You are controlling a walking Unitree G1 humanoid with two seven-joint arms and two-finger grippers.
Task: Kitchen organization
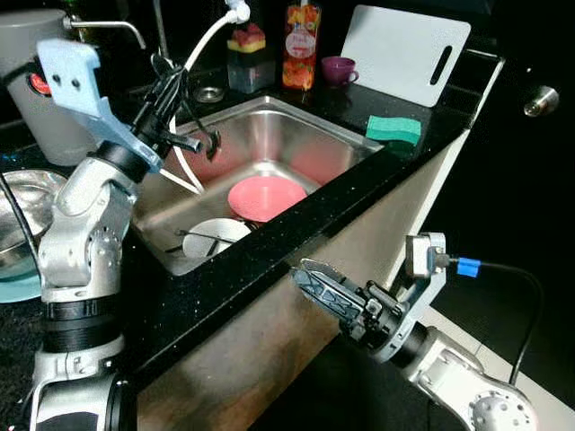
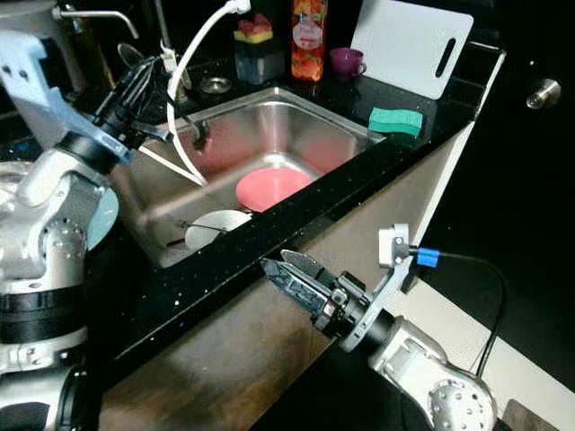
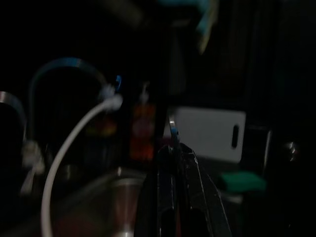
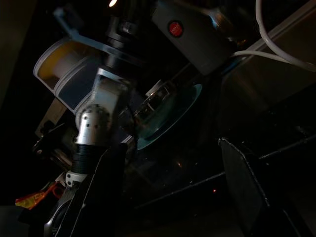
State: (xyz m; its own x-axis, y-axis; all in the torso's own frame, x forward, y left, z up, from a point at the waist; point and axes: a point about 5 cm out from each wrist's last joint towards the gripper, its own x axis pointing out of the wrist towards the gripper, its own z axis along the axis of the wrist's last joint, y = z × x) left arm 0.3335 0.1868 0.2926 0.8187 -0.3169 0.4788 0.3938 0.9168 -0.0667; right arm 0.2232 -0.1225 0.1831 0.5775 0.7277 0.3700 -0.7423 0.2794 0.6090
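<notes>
Where black counter [image 1: 269, 260] rims steel sink [image 1: 296, 135], pink plate [image 1: 266, 197]

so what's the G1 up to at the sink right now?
It stands at the sink. The left gripper is raised over the basin's left side, fingers together on a thin metal piece I can't identify. The right gripper hangs open by the counter edge, holding nothing. A pink plate and a white plate lie in the basin.

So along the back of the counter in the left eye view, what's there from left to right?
Dark container with red and yellow on top → orange bottle → purple cup → white cutting board.
</notes>
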